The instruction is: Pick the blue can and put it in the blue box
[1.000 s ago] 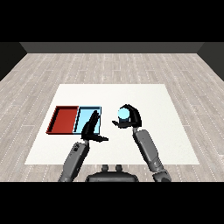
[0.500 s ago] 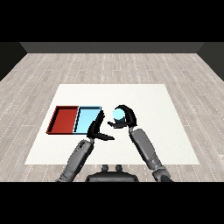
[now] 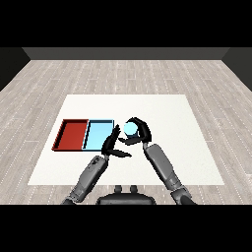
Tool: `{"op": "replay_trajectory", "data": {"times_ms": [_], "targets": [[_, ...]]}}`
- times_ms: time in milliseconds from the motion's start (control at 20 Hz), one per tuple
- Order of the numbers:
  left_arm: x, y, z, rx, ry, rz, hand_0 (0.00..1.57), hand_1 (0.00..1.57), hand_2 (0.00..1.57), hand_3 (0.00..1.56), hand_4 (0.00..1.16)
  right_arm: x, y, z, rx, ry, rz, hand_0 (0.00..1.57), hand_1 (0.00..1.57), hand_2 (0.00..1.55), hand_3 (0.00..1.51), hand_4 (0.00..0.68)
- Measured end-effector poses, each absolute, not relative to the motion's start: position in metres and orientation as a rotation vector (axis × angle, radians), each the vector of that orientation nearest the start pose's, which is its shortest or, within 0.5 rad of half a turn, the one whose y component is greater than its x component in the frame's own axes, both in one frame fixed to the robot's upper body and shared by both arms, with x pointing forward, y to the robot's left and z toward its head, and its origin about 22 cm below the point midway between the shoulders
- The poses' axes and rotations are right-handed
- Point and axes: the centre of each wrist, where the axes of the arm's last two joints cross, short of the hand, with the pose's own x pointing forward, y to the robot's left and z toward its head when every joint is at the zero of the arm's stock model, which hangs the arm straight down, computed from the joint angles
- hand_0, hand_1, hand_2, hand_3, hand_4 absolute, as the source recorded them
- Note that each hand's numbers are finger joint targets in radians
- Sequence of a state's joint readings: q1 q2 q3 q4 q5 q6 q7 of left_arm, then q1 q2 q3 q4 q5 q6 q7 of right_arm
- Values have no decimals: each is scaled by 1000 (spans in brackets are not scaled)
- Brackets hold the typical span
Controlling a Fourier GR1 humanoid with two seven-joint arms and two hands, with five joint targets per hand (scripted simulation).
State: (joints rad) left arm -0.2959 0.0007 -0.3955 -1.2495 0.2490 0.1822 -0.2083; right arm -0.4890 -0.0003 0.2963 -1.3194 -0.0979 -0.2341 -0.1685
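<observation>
The right hand [image 3: 139, 132] has its fingers curled round the blue can [image 3: 130, 129] and holds it just right of the blue box [image 3: 99, 134], apparently lifted off the counter [image 3: 177, 123], though I cannot be sure of the gap beneath it. The left hand [image 3: 112, 145] moves towards the can with straight, relaxed fingers from the near right corner of that box, holding nothing. To my eye the carry is under way, and doing it well means handing the can over to the left hand, bringing it leftward past the box's rim, keeping it upright, and lowering it well inside before the fingers let go. By count: one can, two boxes, the blue one and a red box [image 3: 72, 134] touching its left side, and two hands.
</observation>
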Motion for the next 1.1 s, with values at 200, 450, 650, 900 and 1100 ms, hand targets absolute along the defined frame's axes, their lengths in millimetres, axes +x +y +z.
{"op": "replay_trajectory", "data": {"times_ms": [200, 450, 650, 900, 1100], "targets": [[290, 99, -9, -337, -1645, -142, 0, 0, 0, 0, 0, 321, -97, 62, 227, -1918, 220, 1434, 1434, 1459, 1418, 626], [294, 96, -14, -346, -1647, -144, 0, 0, 0, 0, 0, 312, -94, 59, 236, -1921, 233, 1436, 1436, 1471, 1425, 615], [292, 95, -14, -344, -1647, -151, 0, 0, 0, 0, 0, 309, -88, 58, 264, -1918, 235, 1479, 1479, 1465, 1415, 598], [293, 88, -9, -347, -1651, -166, 0, 0, 0, 0, 0, 311, -81, 58, 282, -1907, 244, 1452, 1452, 1459, 1411, 574], [297, 87, -7, -369, -1660, -161, 0, 0, 0, 0, 0, 306, -71, 55, 291, -1903, 252, 1460, 1460, 1446, 1396, 556]]}}
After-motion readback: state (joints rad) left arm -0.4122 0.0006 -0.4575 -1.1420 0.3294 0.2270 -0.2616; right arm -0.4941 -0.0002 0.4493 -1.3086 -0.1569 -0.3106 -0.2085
